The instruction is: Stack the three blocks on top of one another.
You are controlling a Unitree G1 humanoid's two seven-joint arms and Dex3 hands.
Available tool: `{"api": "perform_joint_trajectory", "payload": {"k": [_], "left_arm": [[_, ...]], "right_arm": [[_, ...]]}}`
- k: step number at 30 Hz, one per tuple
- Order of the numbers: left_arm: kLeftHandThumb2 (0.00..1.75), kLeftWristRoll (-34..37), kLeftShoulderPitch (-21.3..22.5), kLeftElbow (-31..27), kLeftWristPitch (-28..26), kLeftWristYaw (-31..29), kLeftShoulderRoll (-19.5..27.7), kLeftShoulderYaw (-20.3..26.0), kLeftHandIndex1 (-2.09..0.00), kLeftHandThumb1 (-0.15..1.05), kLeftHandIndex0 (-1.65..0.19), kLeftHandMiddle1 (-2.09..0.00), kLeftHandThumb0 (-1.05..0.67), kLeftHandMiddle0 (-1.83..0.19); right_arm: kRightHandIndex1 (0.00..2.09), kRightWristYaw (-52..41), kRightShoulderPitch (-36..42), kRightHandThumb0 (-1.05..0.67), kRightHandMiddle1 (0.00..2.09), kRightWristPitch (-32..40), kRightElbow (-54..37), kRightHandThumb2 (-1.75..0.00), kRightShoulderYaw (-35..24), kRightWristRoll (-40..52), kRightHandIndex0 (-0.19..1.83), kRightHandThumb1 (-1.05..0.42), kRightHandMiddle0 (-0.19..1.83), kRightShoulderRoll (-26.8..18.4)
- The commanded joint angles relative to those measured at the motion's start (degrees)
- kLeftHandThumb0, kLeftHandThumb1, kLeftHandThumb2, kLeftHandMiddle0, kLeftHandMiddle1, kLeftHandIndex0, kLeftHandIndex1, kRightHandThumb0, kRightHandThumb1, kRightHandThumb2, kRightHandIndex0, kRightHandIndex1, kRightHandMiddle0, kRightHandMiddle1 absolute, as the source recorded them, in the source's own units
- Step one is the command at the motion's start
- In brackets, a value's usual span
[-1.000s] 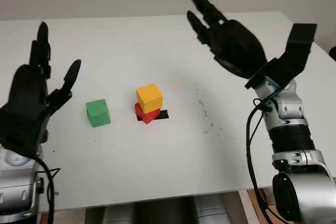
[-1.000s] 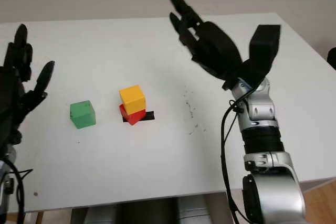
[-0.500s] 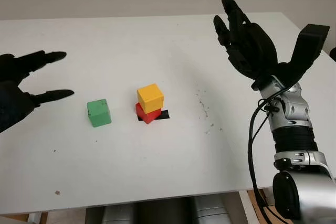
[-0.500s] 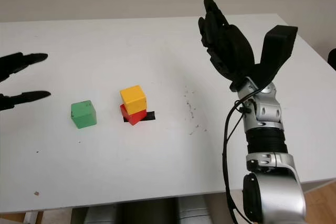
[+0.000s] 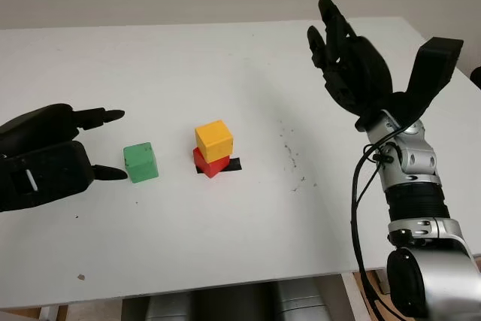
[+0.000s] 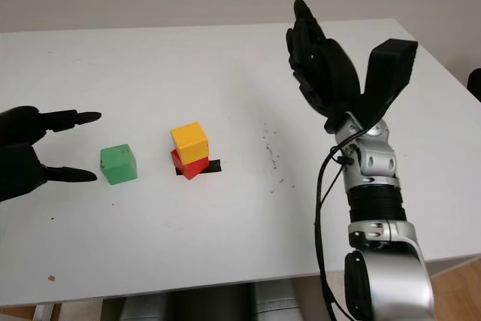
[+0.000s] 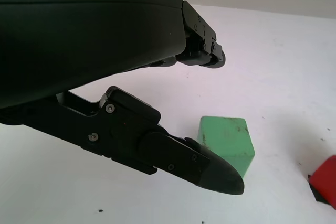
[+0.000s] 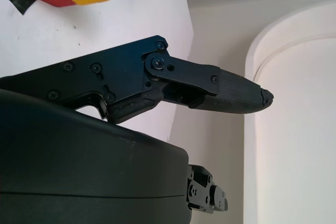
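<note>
Reaching beside the green block (image 5: pixel 140 162), left robot hand (image 5: pixel 46 163) open, empty. Block looks light, rigid; pinch opposite flat faces. Right robot hand (image 5: pixel 350 65) open, raised well away.

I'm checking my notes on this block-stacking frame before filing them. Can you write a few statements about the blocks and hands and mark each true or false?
1. The yellow cube-shaped block sits on top of the red block. True.
2. The green cube-shaped block is stacked on the yellow one. False: it stands alone on the white table.
3. The left hand grips the green block. False: it is open beside it, fingertips short of it.
4. The right hand is raised above the table, open, holding nothing. True.
</note>
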State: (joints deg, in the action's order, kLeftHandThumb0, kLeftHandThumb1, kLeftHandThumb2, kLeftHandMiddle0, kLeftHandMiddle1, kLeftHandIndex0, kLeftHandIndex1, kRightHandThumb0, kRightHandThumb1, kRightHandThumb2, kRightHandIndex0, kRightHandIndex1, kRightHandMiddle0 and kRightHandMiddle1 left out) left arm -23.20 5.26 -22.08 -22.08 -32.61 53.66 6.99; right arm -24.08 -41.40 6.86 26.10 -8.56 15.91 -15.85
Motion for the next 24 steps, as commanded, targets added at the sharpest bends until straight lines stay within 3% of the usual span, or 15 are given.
{"api": "perform_joint_trajectory", "payload": {"k": [1,24], "left_arm": [[0.05,-0.63,0.94,0.03,0.03,0.30,-0.67,-0.99,-0.02,0.91,-0.20,-0.03,-0.83,-0.13],[0.06,-5.74,1.30,0.57,-2.72,1.93,-4.63,-4.82,-0.07,0.91,-0.24,-0.06,-0.79,-0.14]], "right_arm": [[0.00,-0.38,0.71,-0.77,0.00,0.18,-1.41,-0.69,0.79,-0.58,-0.19,-1.05,-0.19,0.32],[0.00,-2.15,1.23,-0.76,0.00,0.38,-1.01,-0.68,1.90,-1.88,-0.19,-1.05,-0.19,1.04]]}}
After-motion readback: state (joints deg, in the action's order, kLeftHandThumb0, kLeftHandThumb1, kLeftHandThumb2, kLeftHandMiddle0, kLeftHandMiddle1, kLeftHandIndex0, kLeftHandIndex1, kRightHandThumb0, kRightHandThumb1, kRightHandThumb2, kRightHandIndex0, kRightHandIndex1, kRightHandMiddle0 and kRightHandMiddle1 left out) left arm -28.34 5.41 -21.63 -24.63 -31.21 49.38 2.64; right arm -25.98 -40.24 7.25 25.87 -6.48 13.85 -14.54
